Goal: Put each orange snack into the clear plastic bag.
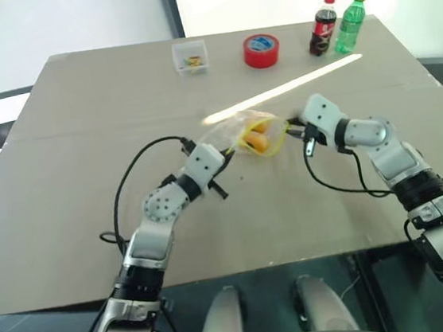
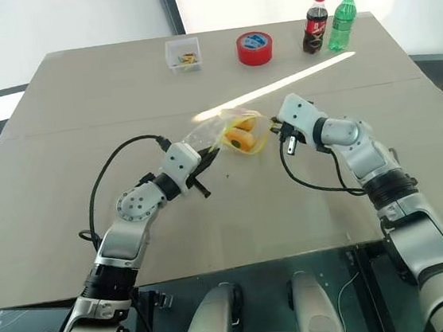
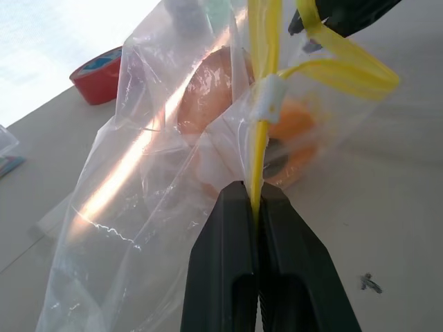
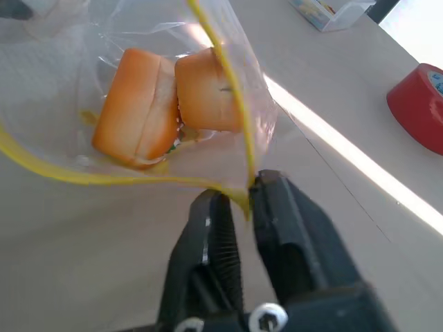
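Inside the clear plastic bag (image 4: 138, 83), both orange snacks (image 4: 138, 104) blur behind crinkles; the left end effector pinches its yellow seal, the right is closing on it.

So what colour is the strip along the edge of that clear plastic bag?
Yellow. The seal strip of the crinkly clear plastic bag shows best in the left wrist view.

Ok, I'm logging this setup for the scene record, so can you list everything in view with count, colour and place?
orange snacks: two, golden-orange, inside the bag
clear plastic bag: one, transparent with yellow seal strip, table centre, between both claws
small box: one, clear, far left of the table
tape roll: one, red, far centre
cola bottle: one, dark with red cap, far right
green bottle: one, yellow cap, beside the cola
table: one, beige
left claw: shut on the seal strip
right claw: closing on the bag's edge
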Available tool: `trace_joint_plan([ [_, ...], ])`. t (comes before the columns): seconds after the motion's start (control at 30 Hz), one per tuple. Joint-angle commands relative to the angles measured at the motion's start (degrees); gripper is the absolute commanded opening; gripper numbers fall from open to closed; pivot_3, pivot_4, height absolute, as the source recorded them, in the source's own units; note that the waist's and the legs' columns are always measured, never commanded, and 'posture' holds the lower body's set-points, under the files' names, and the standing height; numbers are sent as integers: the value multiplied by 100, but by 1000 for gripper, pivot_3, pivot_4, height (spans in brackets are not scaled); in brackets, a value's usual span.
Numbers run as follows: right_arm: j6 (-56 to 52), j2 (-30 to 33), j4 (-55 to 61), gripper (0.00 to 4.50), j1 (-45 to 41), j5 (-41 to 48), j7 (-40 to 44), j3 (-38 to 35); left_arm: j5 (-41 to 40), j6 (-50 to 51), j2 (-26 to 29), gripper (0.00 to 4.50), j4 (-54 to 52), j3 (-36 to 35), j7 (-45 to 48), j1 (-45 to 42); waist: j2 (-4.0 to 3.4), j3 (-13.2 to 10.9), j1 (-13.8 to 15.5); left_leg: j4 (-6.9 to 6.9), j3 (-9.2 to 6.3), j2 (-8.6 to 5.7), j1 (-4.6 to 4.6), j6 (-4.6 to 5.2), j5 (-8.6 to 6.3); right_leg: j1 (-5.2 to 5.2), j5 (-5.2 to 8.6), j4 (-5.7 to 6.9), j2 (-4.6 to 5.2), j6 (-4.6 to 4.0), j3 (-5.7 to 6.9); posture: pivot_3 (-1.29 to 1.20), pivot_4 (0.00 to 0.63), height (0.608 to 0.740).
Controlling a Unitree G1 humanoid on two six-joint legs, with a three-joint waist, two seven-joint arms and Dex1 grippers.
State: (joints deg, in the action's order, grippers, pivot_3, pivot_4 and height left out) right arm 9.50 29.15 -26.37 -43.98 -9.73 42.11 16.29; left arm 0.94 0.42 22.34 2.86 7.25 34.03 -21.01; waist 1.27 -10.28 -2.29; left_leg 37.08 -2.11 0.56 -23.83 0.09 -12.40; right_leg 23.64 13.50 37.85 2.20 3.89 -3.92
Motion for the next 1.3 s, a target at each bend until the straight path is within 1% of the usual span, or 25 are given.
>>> trace_joint_plan([
  [0.03, 59, 14, 43, 48, -151, 49, -44, -203, -10, -128, 18, 0, -58, -42, -30, -60, 0, 0, 0, 0, 0, 0, 0, 0, 0, 0, 0, 0, 0, 0, 0, 0, 150, 740],
  [0.23, -80, 149, 184, 48, -137, 145, 74, -308, 31, -139, 84, 0, -60, -81, -40, -123, 0, 0, 1, 0, 0, 0, 0, 0, 0, 0, 0, 0, 0, 0, 0, 0, 150, 740],
  [0.27, -237, 301, 378, 48, -166, 225, 253, -384, 301, -219, 338, 0, -84, 35, 77, -232, 0, -2, 2, 0, 0, 0, 0, 0, 0, 0, 0, 0, 0, 0, 0, 0, 150, 740],
  [0.33, -659, 551, 749, 48, -251, 403, 525, -567, 562, -251, 678, 0, -150, 139, 264, -445, -4, -6, 14, 0, -2, 0, -2, 0, 0, 2, 0, 1, -1, 0, 1, 0, 150, 740],
  [0.47, -1710, 1154, 1494, 48, -441, 918, 1217, -917, 339, 244, 847, 0, -286, -5, 397, -1027, -16, -13, 36, 5, -2, -4, -4, 0, 0, -1, 0, 0, 3, 1, 3, 0, 150, 740],
  [0.57, -2440, 1661, 1779, 48, -540, 1185, 1780, -1023, 301, 520, 908, 0, -232, -36, 503, -1435, -17, -13, 40, 2, -6, -2, -4, 1, 0, -3, 1, -5, 2, 1, 9, 0, 150, 740],
  [0.67, -3083, 1818, 1844, 48, -708, 1379, 1874, -1101, 262, 591, 865, 0, -37, 21, 572, -1658, -17, -13, 5, 1, -6, -2, -5, 1, 0, -4, 1, -8, 2, 1, 10, 0, 150, 740],
  [0.73, -3277, 1839, 1821, 48, -756, 1398, 1819, -1106, 266, 592, 830, 0, 78, 110, 640, -1668, -17, -13, -18, 2, 0, -2, -3, 1, 0, -4, 1, -6, 2, 1, 4, 0, 150, 740],
  [0.83, -3189, 1828, 1764, 861, -626, 1288, 1584, -1103, 57, 799, 740, 0, 139, 166, 845, -1561, -18, -14, -10, 2, -1, -1, -2, 1, 0, -1, 1, -2, 0, 1, 3, 0, 150, 740],
  [0.9, -3289, 1806, 1808, 1775, -520, 1316, 1462, -1156, 61, 805, 705, 0, 177, 186, 849, -1499, -18, -14, -7, 2, 1, -1, -3, 1, 0, 0, 1, -3, 1, 1, 3, 0, 150, 740],
  [0.93, -3326, 1823, 1858, 1927, -452, 1323, 1448, -1169, 68, 792, 687, 0, 198, 182, 830, -1475, -18, -14, -1, 2, 1, -1, -4, 1, 0, 0, 1, -4, 1, 1, 3, 0, 150, 740],
  [0.97, -3394, 1855, 1911, 2699, -398, 1314, 1436, -1182, 68, 781, 655, 0, 225, 153, 773, -1458, -18, -14, 5, 2, 0, -1, -5, 1, 0, -1, 1, -5, 1, 1, 3, 0, 150, 740],
  [1.0, -3456, 1901, 1999, 2947, -347, 1330, 1469, -1200, 76, 770, 633, 0, 240, 129, 724, -1449, -18, -14, 9, 3, 0, -1, -6, 1, 0, -1, 1, -5, 1, 1, 3, 0, 150, 740],
  [1.13, -3485, 2069, 2607, 2947, -278, 1667, 1846, -1341, 163, 584, 654, 0, 222, 132, 636, -1395, -22, -17, 23, 3, 0, -2, -7, 1, 0, 0, 1, -4, 2, 1, 3, 0, 150, 740],
  [1.2, -3566, 1935, 2984, 2947, -383, 1934, 1930, -1349, 195, 472, 682, 0, 181, 169, 659, -1382, -22, -17, 7, 3, 0, -2, -7, 1, 0, 0, 1, -4, 2, 1, 3, 0, 150, 740],
  [1.3, -3493, 1653, 3371, 2947, -567, 1922, 1917, -1023, 222, 415, 692, 0, 142, 201, 697, -1409, -22, -17, -27, 3, -1, -1, -5, 1, 0, 0, 1, -3, 1, 1, 3, 0, 150, 740],
])
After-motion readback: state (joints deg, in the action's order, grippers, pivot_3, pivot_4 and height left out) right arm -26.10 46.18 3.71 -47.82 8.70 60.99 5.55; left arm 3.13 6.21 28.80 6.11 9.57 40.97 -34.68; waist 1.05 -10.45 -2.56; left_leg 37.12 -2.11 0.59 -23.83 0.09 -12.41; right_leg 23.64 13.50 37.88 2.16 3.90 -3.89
